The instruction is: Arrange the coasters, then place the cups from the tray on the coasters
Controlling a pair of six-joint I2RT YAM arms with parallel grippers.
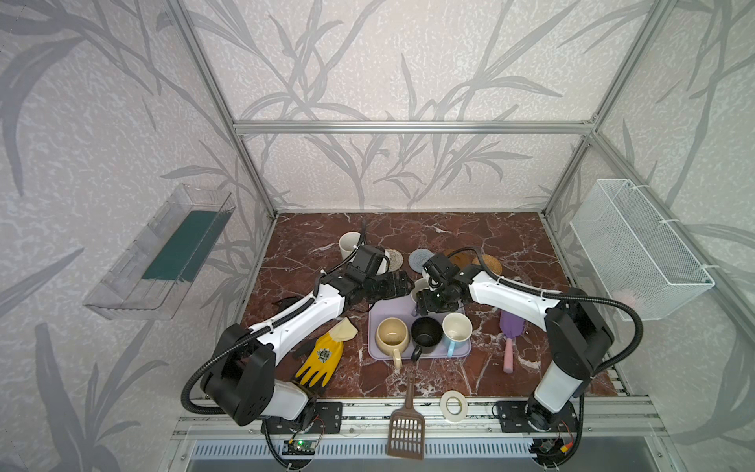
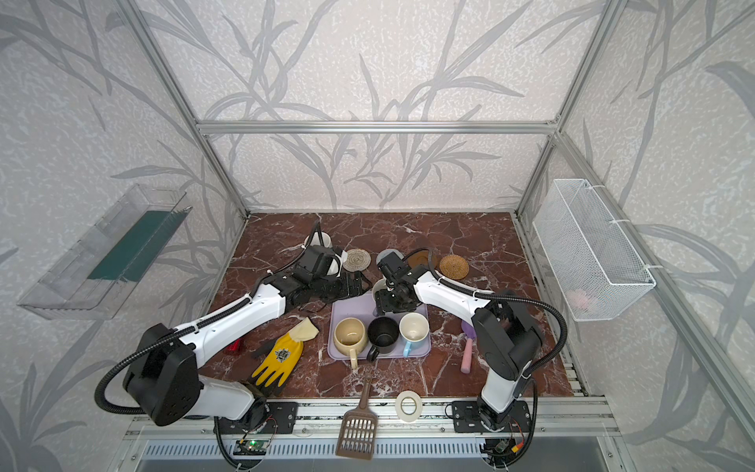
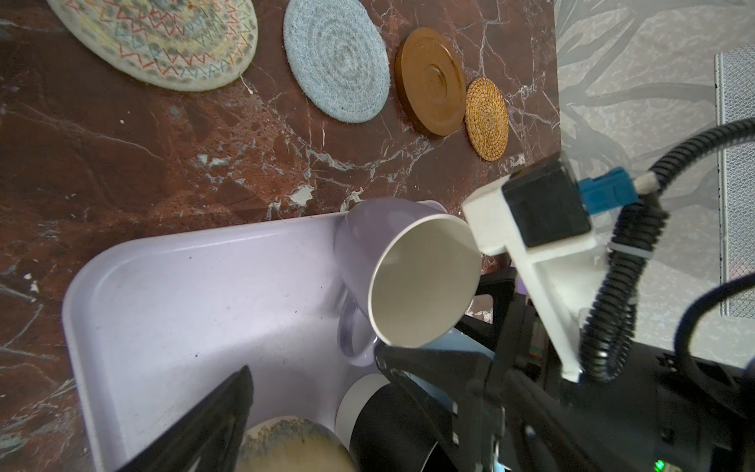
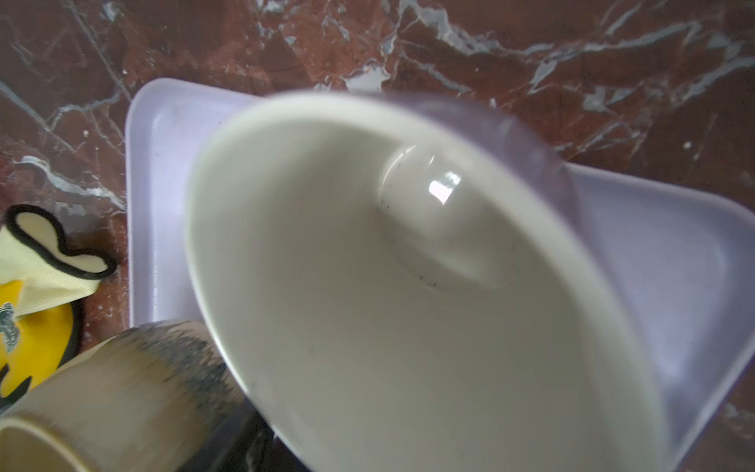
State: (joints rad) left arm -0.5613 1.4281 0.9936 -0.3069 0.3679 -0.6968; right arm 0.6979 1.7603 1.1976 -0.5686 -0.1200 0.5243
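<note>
The lavender tray (image 1: 378,351) holds a beige-yellow cup (image 1: 392,333), a black cup (image 1: 426,333) and a light blue cup (image 1: 456,329). At its back edge a lavender cup (image 3: 421,278) leans steeply, mouth toward my right gripper (image 1: 425,300); that cup hides the jaws. My left gripper (image 3: 310,367) is open and empty over the tray beside it. An off-white cup (image 1: 350,244) stands back left. Behind the tray lie a cream coaster (image 3: 163,41), a grey-blue coaster (image 3: 337,61), an amber coaster (image 3: 431,81) and a rattan coaster (image 3: 488,118).
A yellow glove (image 1: 322,355) lies left of the tray and a purple-and-pink brush (image 1: 510,335) right of it. A brown slotted scoop (image 1: 406,429) and a white tape roll (image 1: 453,405) sit at the front edge. A wire basket (image 1: 637,249) hangs on the right wall.
</note>
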